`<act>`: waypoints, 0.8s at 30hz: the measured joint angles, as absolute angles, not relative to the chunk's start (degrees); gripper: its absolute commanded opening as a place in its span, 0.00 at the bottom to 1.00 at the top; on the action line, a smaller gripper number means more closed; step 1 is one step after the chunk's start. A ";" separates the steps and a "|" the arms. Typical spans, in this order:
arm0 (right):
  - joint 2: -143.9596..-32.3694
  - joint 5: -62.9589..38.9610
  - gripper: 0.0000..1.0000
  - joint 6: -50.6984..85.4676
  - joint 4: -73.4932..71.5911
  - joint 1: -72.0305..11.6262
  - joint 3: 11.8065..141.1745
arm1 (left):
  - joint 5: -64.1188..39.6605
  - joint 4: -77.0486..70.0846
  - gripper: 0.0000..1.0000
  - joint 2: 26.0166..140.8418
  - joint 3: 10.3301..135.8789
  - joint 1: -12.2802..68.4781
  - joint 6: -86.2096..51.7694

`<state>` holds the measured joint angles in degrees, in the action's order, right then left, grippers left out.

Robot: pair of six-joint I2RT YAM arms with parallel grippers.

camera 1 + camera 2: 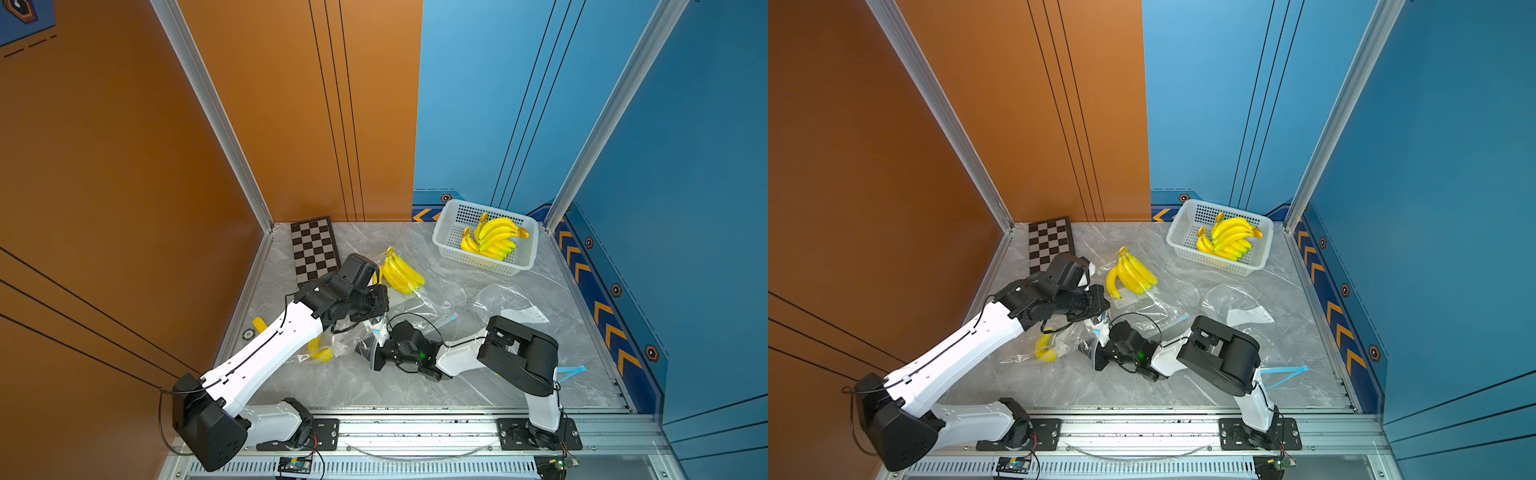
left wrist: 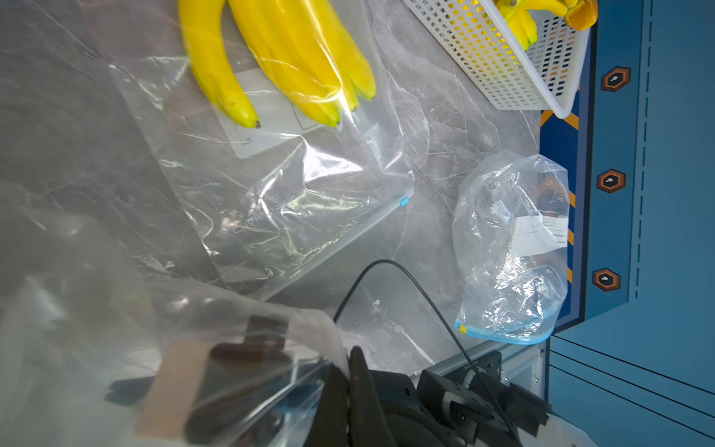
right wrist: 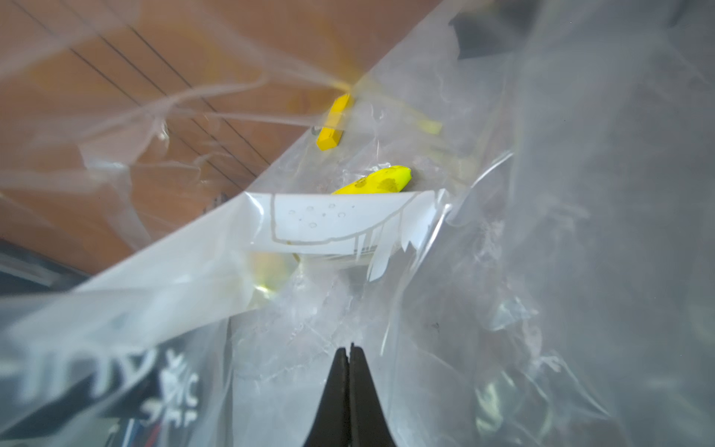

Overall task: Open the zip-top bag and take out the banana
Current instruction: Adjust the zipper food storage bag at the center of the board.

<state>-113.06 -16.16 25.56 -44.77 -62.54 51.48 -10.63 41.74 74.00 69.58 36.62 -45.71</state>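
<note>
Marble tbl (image 1: 353,386): checkerboard (image 1: 312,249) back-L, basket (image 1: 446,232) back-R, bagged banana bunch (image 1: 401,272) ctr, empty bag (image 1: 494,297) R, zip-top bag (image 1: 332,345) front-L.

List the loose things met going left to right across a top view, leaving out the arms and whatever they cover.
Left to right: small yellow strip → black-and-white checkered board → bunch of yellow bananas in a clear plastic bag → white perforated plastic basket → light blue strip.

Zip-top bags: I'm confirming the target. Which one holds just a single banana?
The leftmost bag, with one banana inside. The bag behind it holds a whole bunch; the crumpled bag is empty.
</note>
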 measured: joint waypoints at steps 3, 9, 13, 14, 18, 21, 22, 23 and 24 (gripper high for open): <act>-111.96 -16.49 0.00 21.08 -38.37 -61.58 54.22 | -12.91 41.10 0.00 77.21 72.05 39.92 -43.70; -110.34 -16.08 0.00 24.80 -44.95 -57.74 49.23 | -13.78 37.82 0.00 82.02 76.55 43.62 -40.49; -110.26 -15.18 0.00 29.02 -51.44 -56.25 45.15 | -13.76 35.29 0.22 84.07 76.95 46.09 -40.38; -110.19 -15.09 0.00 29.76 -52.27 -56.12 44.38 | -13.82 34.85 0.35 84.31 76.93 46.52 -40.49; -109.95 -15.29 0.00 31.73 -52.53 -55.18 41.28 | -15.40 32.03 0.72 83.48 75.66 48.34 -41.34; -109.93 -16.12 0.00 32.62 -52.40 -52.97 39.22 | -17.10 33.87 0.98 78.52 71.94 46.28 -42.59; -109.93 -16.45 0.00 32.95 -52.27 -52.23 39.07 | -17.32 35.27 0.98 75.90 70.67 44.34 -43.13; -109.93 -16.58 0.00 33.12 -52.29 -51.66 39.05 | -17.47 36.60 0.98 73.28 69.82 41.71 -43.46; -109.95 -16.80 0.00 33.32 -52.38 -51.27 39.07 | -17.32 37.95 0.98 70.43 69.12 37.91 -43.59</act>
